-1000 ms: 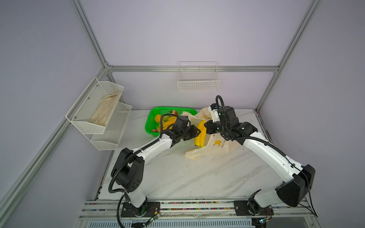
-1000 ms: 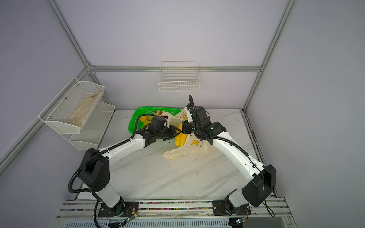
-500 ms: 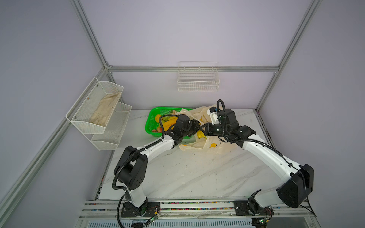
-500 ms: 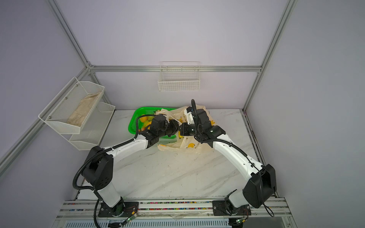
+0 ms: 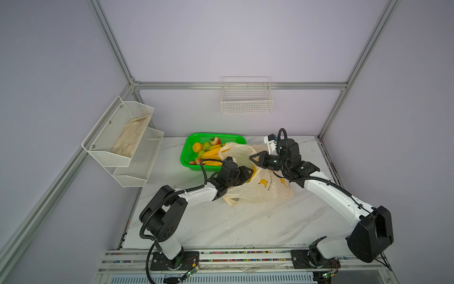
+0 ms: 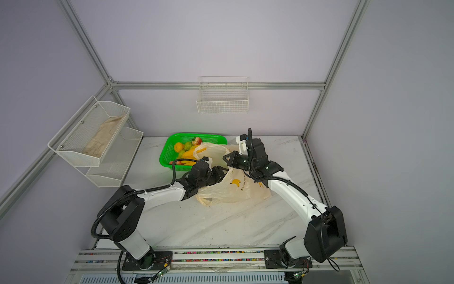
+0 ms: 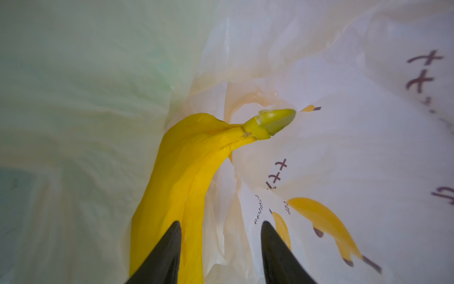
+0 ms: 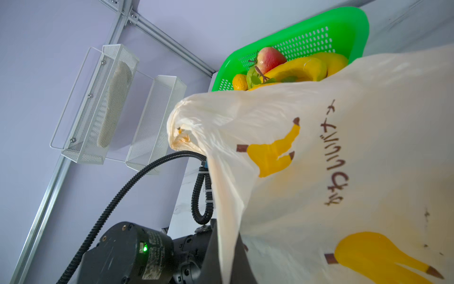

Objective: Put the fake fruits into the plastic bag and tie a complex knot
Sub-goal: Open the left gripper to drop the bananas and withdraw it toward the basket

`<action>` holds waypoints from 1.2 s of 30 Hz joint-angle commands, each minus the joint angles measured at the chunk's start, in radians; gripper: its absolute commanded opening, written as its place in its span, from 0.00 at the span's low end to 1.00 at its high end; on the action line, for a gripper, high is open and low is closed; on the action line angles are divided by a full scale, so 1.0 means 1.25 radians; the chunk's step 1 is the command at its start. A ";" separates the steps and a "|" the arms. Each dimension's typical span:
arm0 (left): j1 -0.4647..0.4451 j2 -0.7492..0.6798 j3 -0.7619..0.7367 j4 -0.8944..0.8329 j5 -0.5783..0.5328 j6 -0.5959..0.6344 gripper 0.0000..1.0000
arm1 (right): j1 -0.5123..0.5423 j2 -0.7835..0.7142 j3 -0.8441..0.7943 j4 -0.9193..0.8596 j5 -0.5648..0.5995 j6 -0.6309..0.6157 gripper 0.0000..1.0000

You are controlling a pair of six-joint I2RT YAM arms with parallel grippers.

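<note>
White marble tabletop [image 5: 245, 221] in a booth with lilac walls and aluminium framing, seen from above in both top views. Read the table as a clock face, with the two arm bases at 6 o'clock.

A bright green basket [image 5: 188, 159] sits at 11 o'clock. It holds a red-pink apple [image 5: 215, 140], an orange, a green pear [image 5: 206, 145] and yellow bananas [image 5: 212, 152].

Just beside the basket, from the centre toward 1 o'clock, lies the plastic bag [image 5: 265, 189]. It is cream and translucent, printed with small bananas and dark lettering.

The right gripper [image 5: 252, 157] reaches in from 3 o'clock. Its jaws are closed tight on the bag's upper rim and hold that rim raised off the table. The bag's mouth faces 9 o'clock.

The left arm enters the mouth from that side, and the left gripper [image 7: 220, 225] is visible there in both top views. The left wrist view shows its two dark fingers [image 7: 167, 250] spread apart and clamping nothing. One finger overlaps a yellow banana bunch [image 7: 177, 177] with a green stem, which lies inside the bag. Whether that finger touches the bunch cannot be told.

On the left wall at 9 o'clock hangs a white two-tier mesh shelf [image 5: 145, 169] with a beige cloth [image 5: 130, 135] in its upper tier. A white wire basket [image 5: 246, 105] hangs on the back wall at 12 o'clock.
</note>
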 commanded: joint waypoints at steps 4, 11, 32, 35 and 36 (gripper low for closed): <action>0.037 -0.124 0.030 -0.114 0.057 0.235 0.69 | -0.057 -0.009 0.072 -0.151 0.028 -0.208 0.00; 0.064 -0.269 0.003 -0.274 0.141 0.464 0.73 | -0.060 0.000 0.117 -0.284 0.164 -0.348 0.00; 0.020 -0.002 -0.003 0.003 0.125 0.243 0.57 | -0.061 0.017 0.158 -0.245 0.144 -0.304 0.00; 0.021 0.007 -0.004 0.012 0.129 0.249 0.33 | -0.060 0.017 0.183 -0.276 0.176 -0.328 0.00; 0.021 0.000 -0.007 0.020 0.136 0.249 0.24 | -0.060 0.017 0.192 -0.287 0.189 -0.336 0.00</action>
